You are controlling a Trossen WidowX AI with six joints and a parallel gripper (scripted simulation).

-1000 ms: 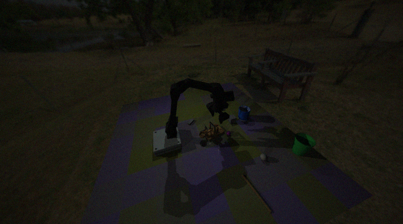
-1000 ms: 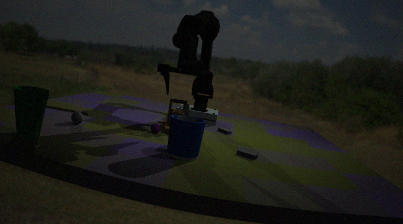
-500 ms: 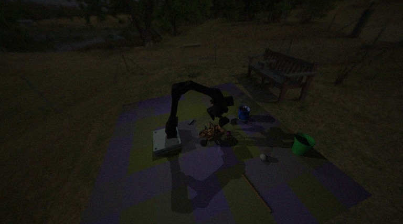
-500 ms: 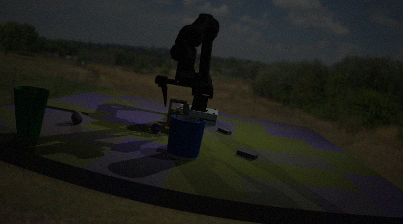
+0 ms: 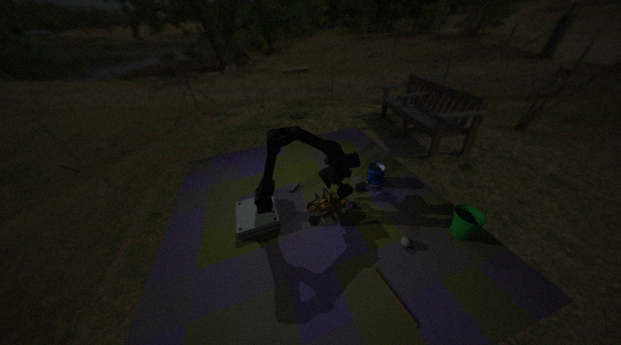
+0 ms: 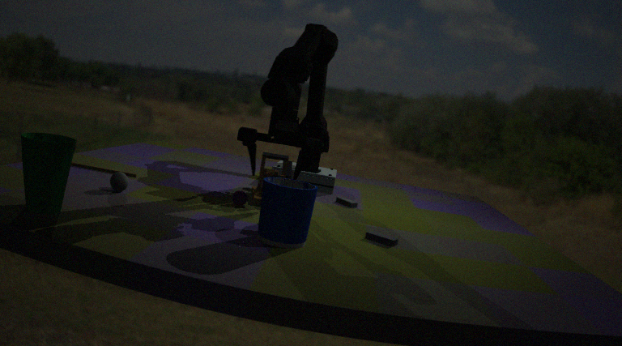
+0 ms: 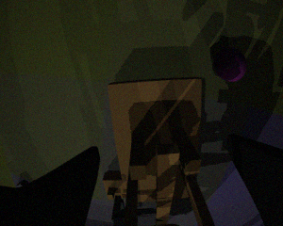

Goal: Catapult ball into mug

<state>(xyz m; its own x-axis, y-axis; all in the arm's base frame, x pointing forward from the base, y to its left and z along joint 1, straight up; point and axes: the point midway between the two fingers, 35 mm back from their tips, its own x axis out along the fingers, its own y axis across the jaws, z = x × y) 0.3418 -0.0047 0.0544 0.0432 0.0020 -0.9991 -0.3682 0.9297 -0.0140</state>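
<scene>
My gripper (image 5: 336, 189) (image 6: 274, 176) (image 7: 166, 148) is open and empty, with its fingers on either side above the wooden catapult (image 5: 326, 205) (image 6: 274, 155) (image 7: 122, 101). A purple ball (image 5: 351, 204) (image 6: 239, 198) (image 7: 233, 67) lies on the mat just beyond the catapult, outside the fingers. The blue mug (image 5: 375, 176) (image 6: 286, 213) stands upright farther out, and hides part of the catapult in the exterior view. The dim light and the mug keep the catapult's arm and cup from showing clearly.
A green cup (image 5: 463, 228) (image 6: 48, 173) stands at the mat's far edge, with a pale ball (image 5: 405, 241) (image 6: 119, 181) nearer in. A thin stick (image 5: 397, 300) lies on the mat. Small blocks (image 6: 381, 237) (image 6: 346, 202) lie beside the mug and the arm's base.
</scene>
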